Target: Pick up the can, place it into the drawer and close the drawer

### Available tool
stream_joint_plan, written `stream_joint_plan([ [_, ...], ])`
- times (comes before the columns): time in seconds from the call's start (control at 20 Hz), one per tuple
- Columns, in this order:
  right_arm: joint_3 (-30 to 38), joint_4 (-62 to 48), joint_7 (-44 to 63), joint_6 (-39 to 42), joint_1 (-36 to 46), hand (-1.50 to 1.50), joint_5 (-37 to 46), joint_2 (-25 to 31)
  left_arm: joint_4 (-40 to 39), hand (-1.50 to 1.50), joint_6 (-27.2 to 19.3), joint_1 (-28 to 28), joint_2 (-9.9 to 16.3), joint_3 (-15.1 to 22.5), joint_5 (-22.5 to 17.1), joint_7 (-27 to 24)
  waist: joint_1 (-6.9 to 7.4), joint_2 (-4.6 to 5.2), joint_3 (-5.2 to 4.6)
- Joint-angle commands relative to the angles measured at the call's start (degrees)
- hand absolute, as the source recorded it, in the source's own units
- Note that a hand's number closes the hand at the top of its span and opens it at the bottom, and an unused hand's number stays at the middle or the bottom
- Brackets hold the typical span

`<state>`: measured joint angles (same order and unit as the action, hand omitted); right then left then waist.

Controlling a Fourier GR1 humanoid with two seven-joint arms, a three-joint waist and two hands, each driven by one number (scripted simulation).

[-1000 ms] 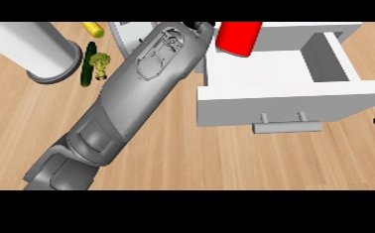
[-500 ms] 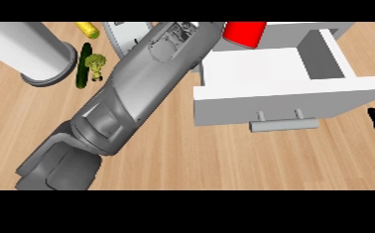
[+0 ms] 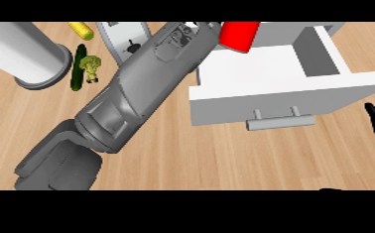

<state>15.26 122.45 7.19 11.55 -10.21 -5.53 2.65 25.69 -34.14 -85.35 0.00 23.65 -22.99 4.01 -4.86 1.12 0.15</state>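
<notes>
Over the open drawer [image 3: 275, 76], at its back left corner, the red can [image 3: 239, 35] hangs tilted, its top cut off by the view's upper edge. The left forearm [image 3: 147, 81] runs up from the lower left straight to the can, and the view's upper edge cuts off the left hand, so whether the fingers are curled round the can cannot be told. The drawer is white, pulled out toward the viewer, with a grey handle [image 3: 281, 121] on its front. At the right edge a black sliver of the right hand [image 3: 368, 113] shows, too little to tell how its fingers stand. On the wooden counter [image 3: 219, 157], left of the arm, lie a cucumber [image 3: 78, 67], a piece of broccoli [image 3: 91, 64] touching it, and a yellow item [image 3: 81, 29] above. A grey cylinder [image 3: 29, 56] stands at far left.
</notes>
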Motion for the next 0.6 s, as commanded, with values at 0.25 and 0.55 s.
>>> stream_joint_plan([
  [0.25,-1.02,0.32,1.27,-0.66,2.86,-1.50,0.29,0.15,-4.85,1.50,-0.92,1.08,0.00,4.67,-2.75,-4.36,-1.61,0.53,0.01],
  [0.55,-1.26,-2.14,0.00,-0.48,3.71,-1.50,0.87,0.18,-5.17,1.50,-2.92,1.13,0.00,9.14,-3.08,-5.49,-2.19,0.53,0.05],
])
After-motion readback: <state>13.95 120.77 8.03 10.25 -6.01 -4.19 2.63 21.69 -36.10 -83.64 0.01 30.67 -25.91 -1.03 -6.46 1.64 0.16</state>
